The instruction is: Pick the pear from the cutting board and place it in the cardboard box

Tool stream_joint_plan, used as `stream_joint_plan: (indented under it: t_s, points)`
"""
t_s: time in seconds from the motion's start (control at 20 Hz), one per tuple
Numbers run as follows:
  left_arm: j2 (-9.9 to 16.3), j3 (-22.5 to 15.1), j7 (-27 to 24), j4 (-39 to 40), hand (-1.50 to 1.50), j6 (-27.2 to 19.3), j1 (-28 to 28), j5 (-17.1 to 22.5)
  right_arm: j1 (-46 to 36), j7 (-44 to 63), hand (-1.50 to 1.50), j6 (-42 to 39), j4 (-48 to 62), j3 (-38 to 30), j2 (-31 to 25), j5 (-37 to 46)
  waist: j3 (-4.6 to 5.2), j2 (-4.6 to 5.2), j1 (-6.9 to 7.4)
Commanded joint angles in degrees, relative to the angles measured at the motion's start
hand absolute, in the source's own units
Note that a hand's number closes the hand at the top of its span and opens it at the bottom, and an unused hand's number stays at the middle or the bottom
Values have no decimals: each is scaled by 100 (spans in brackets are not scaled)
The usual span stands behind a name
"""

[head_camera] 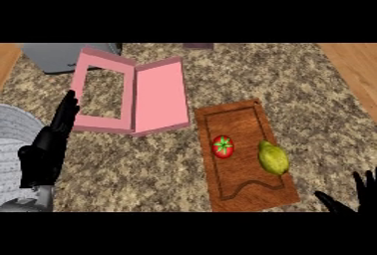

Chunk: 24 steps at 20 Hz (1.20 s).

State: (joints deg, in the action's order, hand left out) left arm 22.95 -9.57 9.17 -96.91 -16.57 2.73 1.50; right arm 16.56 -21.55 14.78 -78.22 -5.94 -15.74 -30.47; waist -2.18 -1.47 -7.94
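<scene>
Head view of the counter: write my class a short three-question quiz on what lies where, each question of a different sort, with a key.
1. True or false: the pear lies inside the pink box.
2. Multiple choice: what lies beside the pear on the cutting board? A) a banana B) a tomato C) a cup
3. Fill in: the right hand shows at the view's lower ____ corner.

Key:
1. False; the pear is on the cutting board, to the right of the box.
2. B; the tomato lies to the pear's left.
3. Right; its fingers point up and hold nothing. The left hand is at the left edge, beside the box.
</scene>
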Motion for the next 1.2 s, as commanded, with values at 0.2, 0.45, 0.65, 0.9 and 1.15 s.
stream_joint_plan:
  t_s: [0.2,0.45,0.65,0.9,1.15]
  points:
    - [325,-225,-436,788,0,546,-172,-208,1406,-1951,-150,-1055,226,-277,-315,497,225,177,438]
    - [447,-148,-497,912,0,822,28,-80,2241,-1684,-150,-1267,-253,-79,-857,883,239,180,581]
    - [257,-329,-425,927,0,711,108,-249,2488,-763,-150,-1402,-1112,65,-1265,810,243,189,671]
    - [190,-321,-582,1208,0,700,194,-322,2776,228,-150,-1378,-1923,-5,-1828,811,249,209,686]
    - [229,-231,-560,1258,0,869,254,-181,2720,1362,-150,-1003,-2603,31,-2091,886,244,208,761]
